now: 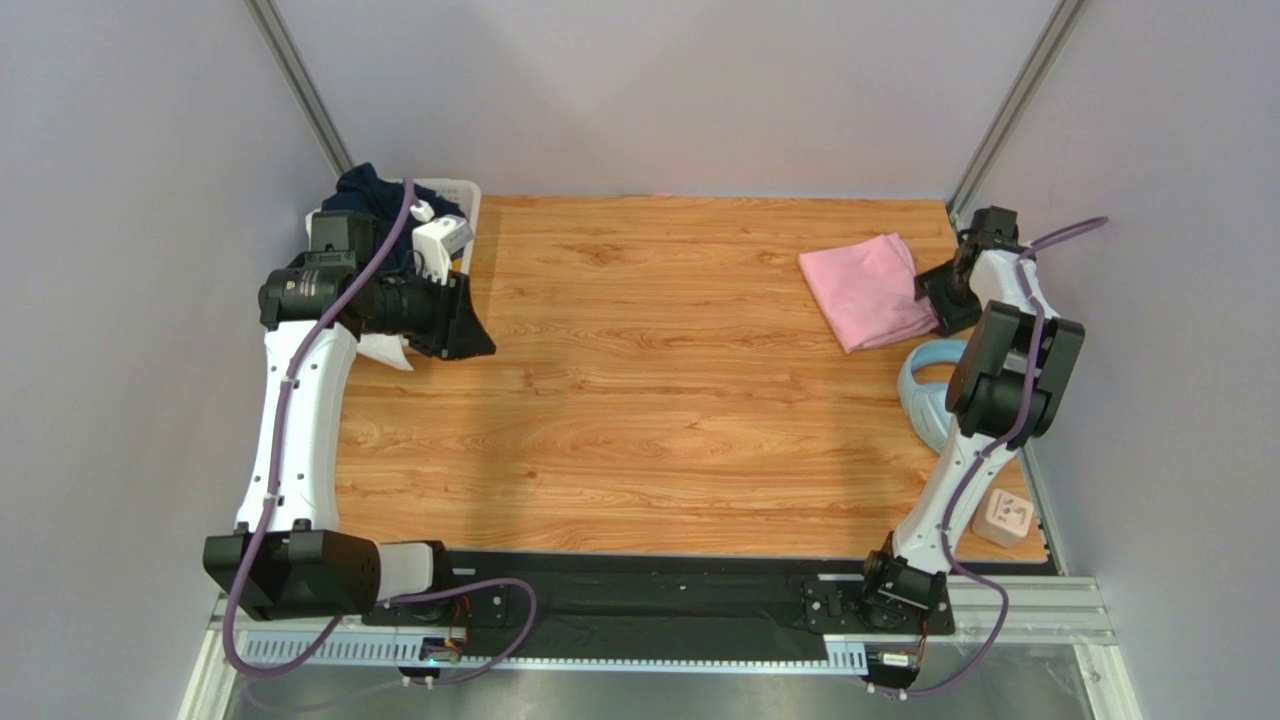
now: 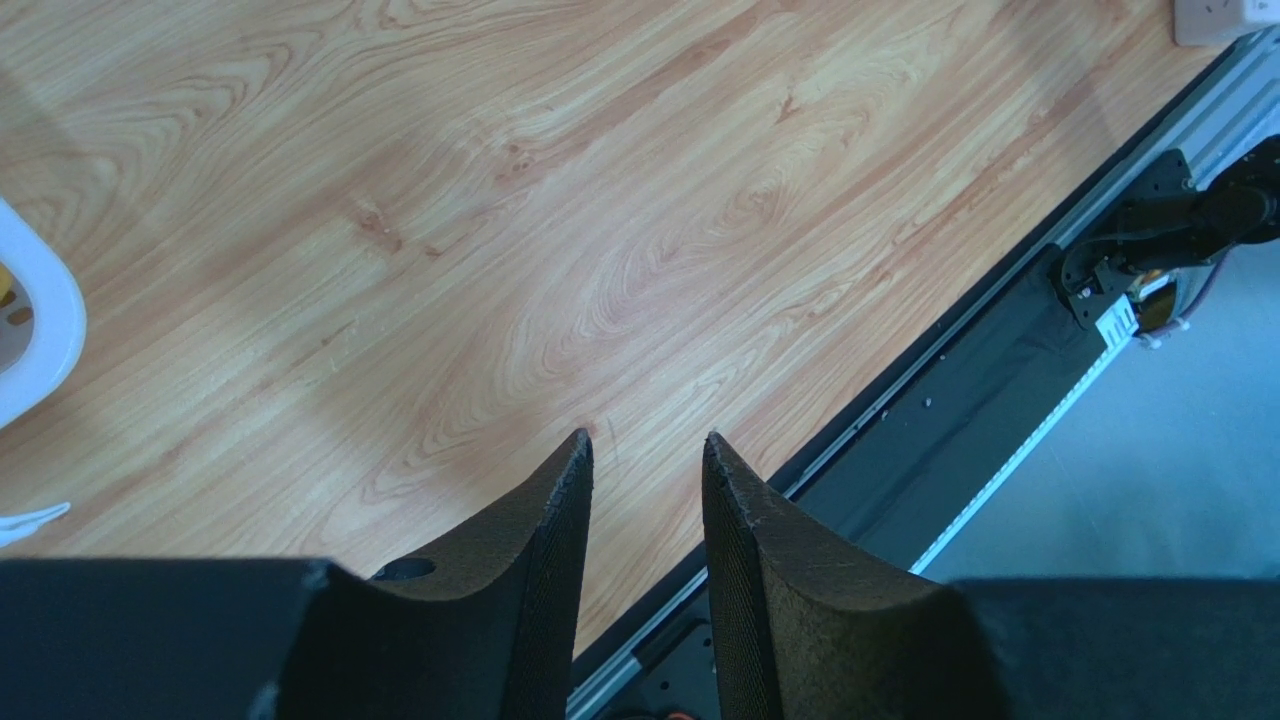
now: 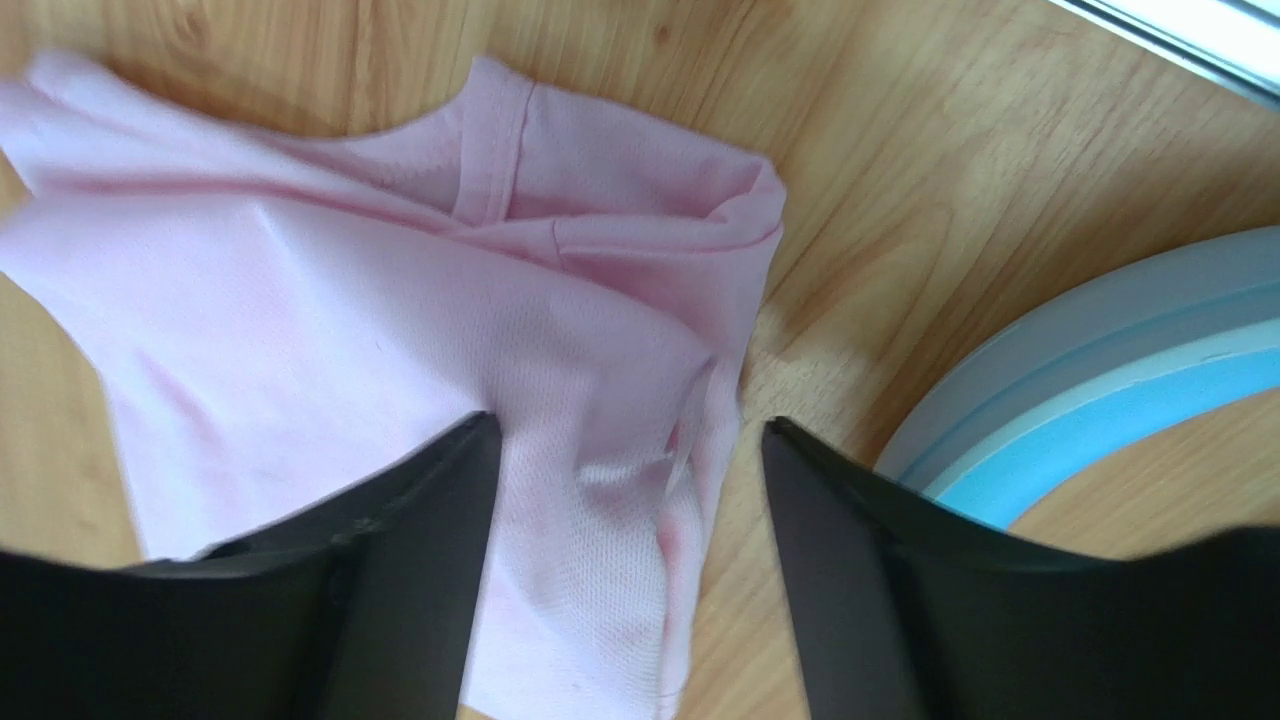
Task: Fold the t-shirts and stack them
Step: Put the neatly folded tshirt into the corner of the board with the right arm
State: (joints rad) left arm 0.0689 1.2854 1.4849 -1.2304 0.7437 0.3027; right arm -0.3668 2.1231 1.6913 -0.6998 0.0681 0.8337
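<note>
The light pink t-shirt [image 1: 869,290] lies folded on the wooden table at the back right. My right gripper [image 1: 939,293] sits at its right edge. In the right wrist view the gripper [image 3: 624,428] is open, its jaws standing apart over the pink cloth [image 3: 376,300] without pinching it. The dark navy t-shirt [image 1: 368,192] is bunched in the white basket [image 1: 458,195] at the back left. My left gripper [image 1: 473,330] hangs just in front of that basket. Its jaws [image 2: 646,443] are open, with only bare table under them.
Light blue headphones [image 1: 924,398] lie on the table just right of the pink shirt, close to the right gripper [image 3: 1082,405]. A small beige box [image 1: 1004,518] sits at the near right corner. The basket rim [image 2: 45,323] shows at the left wrist view's left edge.
</note>
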